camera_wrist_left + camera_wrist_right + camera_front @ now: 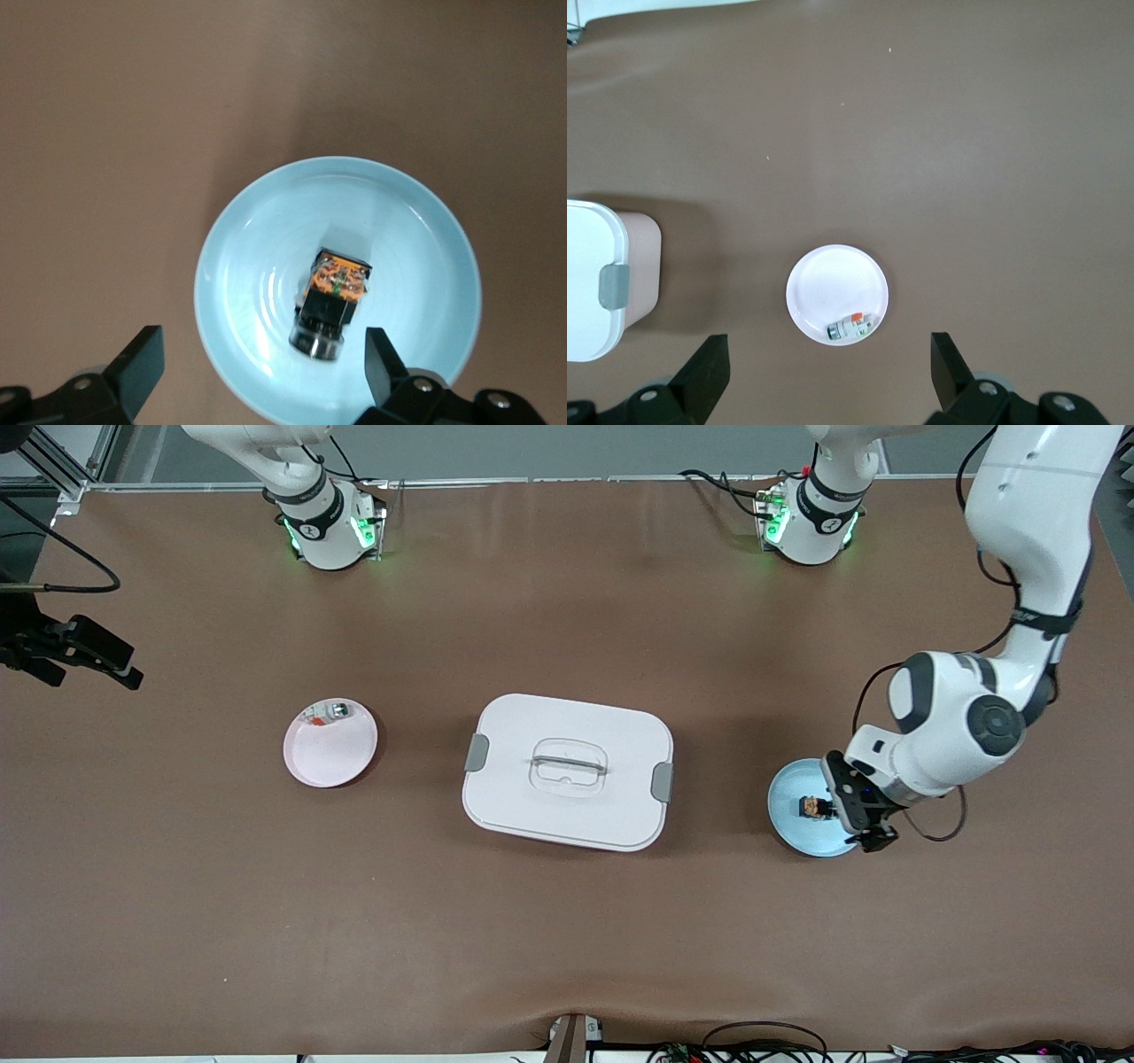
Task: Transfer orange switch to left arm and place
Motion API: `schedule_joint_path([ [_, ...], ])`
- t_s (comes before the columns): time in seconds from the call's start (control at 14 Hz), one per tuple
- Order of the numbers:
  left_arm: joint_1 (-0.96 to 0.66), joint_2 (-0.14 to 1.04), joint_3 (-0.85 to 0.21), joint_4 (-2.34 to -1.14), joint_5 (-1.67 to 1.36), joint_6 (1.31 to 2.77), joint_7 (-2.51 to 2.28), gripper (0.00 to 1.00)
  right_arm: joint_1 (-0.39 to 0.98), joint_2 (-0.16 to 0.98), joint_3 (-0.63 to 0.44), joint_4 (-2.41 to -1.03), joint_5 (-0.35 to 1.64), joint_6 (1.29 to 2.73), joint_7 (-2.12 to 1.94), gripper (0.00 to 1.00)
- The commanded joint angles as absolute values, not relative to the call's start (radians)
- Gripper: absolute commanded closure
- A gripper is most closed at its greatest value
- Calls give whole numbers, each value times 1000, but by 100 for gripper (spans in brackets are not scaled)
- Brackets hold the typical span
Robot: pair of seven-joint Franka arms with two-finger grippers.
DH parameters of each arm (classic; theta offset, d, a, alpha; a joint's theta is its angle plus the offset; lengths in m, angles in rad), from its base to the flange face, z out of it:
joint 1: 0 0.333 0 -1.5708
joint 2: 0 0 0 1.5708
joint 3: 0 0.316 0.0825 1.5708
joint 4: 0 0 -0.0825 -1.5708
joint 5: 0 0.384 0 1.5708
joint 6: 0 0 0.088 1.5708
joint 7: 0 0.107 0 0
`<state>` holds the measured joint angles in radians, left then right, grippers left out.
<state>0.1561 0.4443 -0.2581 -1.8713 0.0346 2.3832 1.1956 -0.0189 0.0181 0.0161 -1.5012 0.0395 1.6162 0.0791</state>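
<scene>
Both hands open, left hand (257, 372) over orange switch (332, 297)

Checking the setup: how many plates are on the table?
2. A pink plate sits toward the right arm's end; a blue plate holding the orange switch sits toward the left arm's end. None seems hidden.

Table layout, as we see it:
White lidded plastic box (567, 771) sits mid-table; pale pink round plate (330, 746) holding small clear-silver part (337, 711) toward right arm's end; light blue round plate (802, 819) holding black-and-orange switch (811, 807) toward left arm's end.
</scene>
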Motion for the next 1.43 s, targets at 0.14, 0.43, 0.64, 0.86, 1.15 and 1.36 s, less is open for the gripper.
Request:
schedule_joint_path([
  [0.14,164,339,-256,-1712,37,2079,822,0,-55,46,34,-1442,57,1547,64,0],
  [0.43,163,256,-255,-1654,37,1938,429,0,-60,48,32,-1434,54,1545,67,0],
  [0.64,163,195,-256,-1649,37,1864,136,0,-63,46,26,-1411,52,1536,69,0],
  [0.86,161,135,-258,-1649,38,1806,-12,0,-63,41,31,-1442,48,1523,77,0],
  [1.15,163,115,-253,-1571,48,1700,-28,0,-69,-38,25,-1577,48,1589,78,0],
  [1.36,161,114,-252,-1513,45,1625,-35,0,-68,-63,25,-1608,45,1609,77,0],
])
